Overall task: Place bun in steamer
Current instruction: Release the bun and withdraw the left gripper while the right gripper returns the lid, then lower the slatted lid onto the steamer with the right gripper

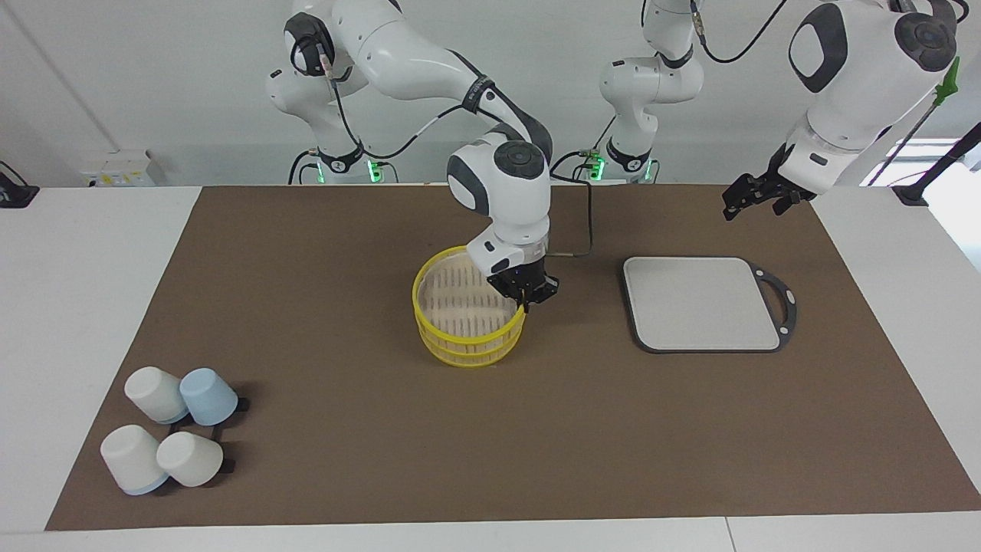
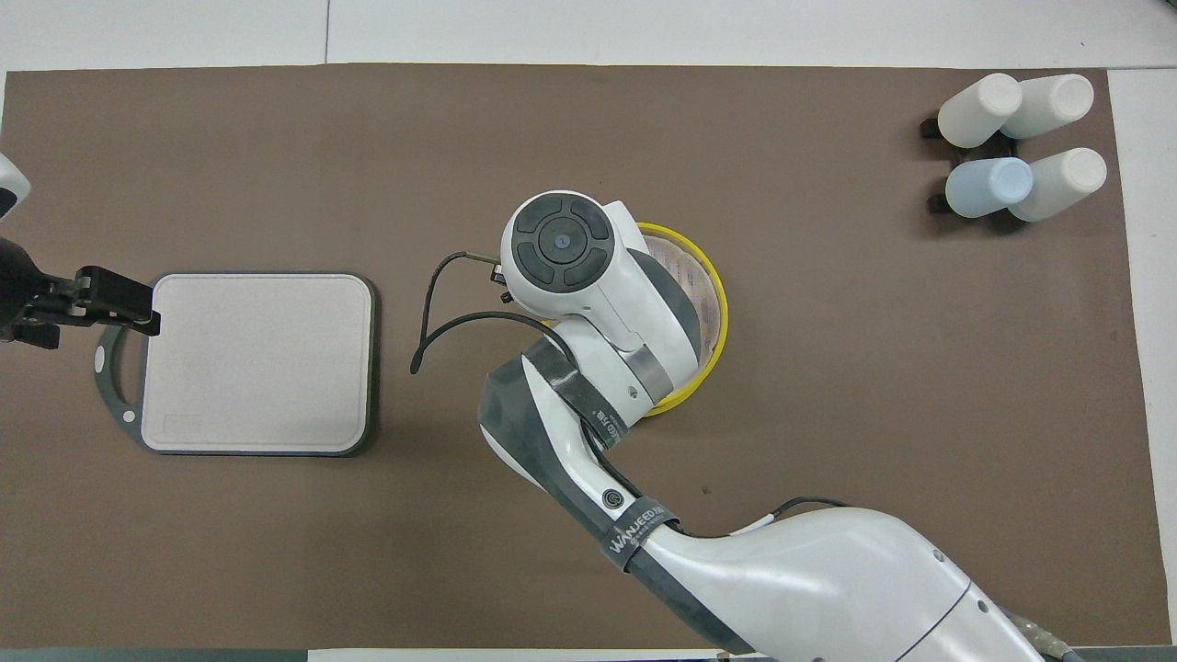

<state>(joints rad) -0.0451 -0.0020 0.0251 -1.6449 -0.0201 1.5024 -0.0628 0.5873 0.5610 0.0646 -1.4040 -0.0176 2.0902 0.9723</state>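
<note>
A: Report the right gripper (image 1: pixel 527 295).
B: It is low over the steamer (image 1: pixel 469 316), at the part of the yellow rim that faces the left arm's end of the table. Whether its fingers are spread or closed cannot be told. The overhead view hides it under the arm's own wrist.

A: Steamer position?
B: Mid-table on the brown mat (image 1: pixel 345 429), roughly midway between the counter's two ends. Two yellow-rimmed tiers, stacked. The slatted floor that shows in the facing view is bare.

A: Bun position?
B: Cannot be told. No bun shows on the mat, on the board or on the visible steamer floor; the gripper and wrist cover the rest of the basket.

A: Left gripper (image 1: pixel 755 195)?
B: Waiting in the air above the mat, toward the left arm's end. In the overhead view it lies over the handle of the grey board (image 1: pixel 701 303). Its fingers are wide open.

A: Other items?
B: Four cups (image 1: pixel 172 437), three white and one blue, lie grouped at the mat corner farthest from the robots, at the right arm's end.
</note>
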